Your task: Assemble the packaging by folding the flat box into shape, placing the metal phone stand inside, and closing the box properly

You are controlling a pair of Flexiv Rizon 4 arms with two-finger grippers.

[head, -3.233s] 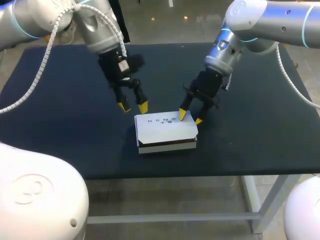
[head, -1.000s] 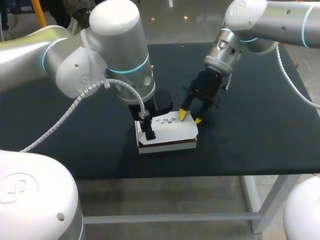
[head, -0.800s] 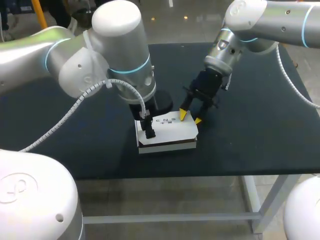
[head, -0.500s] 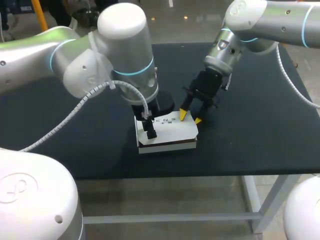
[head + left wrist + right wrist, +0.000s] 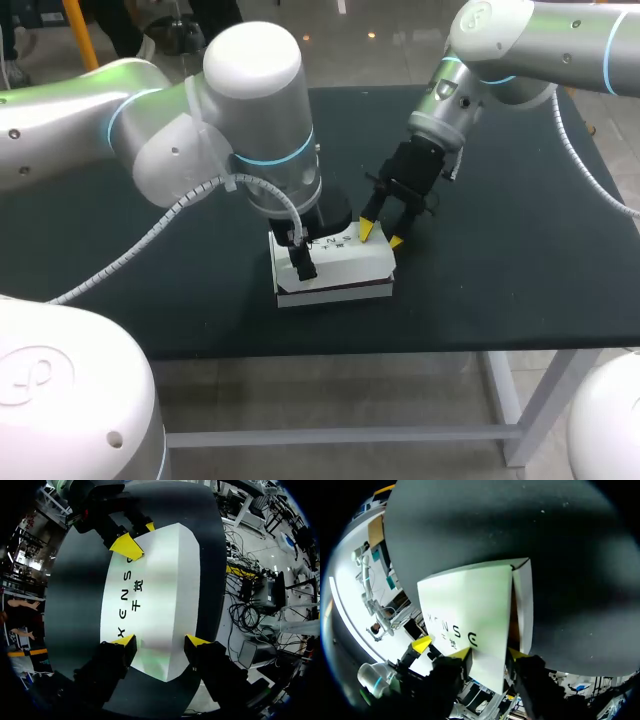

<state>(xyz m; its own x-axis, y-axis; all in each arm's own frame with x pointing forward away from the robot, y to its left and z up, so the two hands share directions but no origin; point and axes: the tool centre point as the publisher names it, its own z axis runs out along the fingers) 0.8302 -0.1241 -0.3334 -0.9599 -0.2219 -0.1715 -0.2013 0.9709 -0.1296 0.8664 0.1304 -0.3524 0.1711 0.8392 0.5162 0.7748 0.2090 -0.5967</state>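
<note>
With the left gripper (image 5: 161, 641) and right gripper (image 5: 489, 654) both spread open on the white printed cardboard box (image 5: 350, 262), closing seems underway, and next the lid likely needs pressing flush.

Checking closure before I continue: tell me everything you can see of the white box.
The box is white, cardboard by its look, with dark print on its lid and a dark band along its front side. It lies flat on the dark table. At one end a side flap stands out, leaving a gap. The left gripper holds open fingers over its left end; the right gripper has one tip on its far right corner.
</note>
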